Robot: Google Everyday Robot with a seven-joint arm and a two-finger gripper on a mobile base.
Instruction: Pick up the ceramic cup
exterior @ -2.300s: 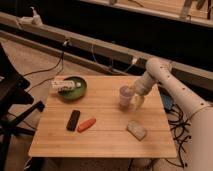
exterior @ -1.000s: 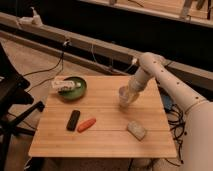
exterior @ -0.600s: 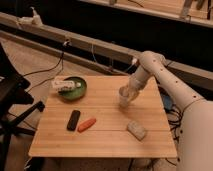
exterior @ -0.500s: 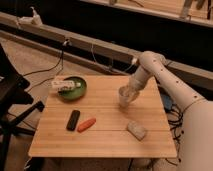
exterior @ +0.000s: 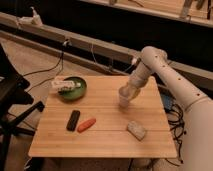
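The robot's 2-finger gripper (exterior: pixel 131 93) sits at the small white tapered ceramic cup (exterior: pixel 125 98) on the wooden table (exterior: pixel 105 137) — finger state: cannot tell.

A single camera looks down at an angle from in front of the wooden table (exterior: pixel 100 135), set well back; it faces the far ledge (exterior: pixel 75 42). The arm enters from the right, its gripper (exterior: pixel 126 95) over the table's far right part.

green bowl (exterior: pixel 75 93), black bar (exterior: pixel 73 120), orange carrot (exterior: pixel 86 124)
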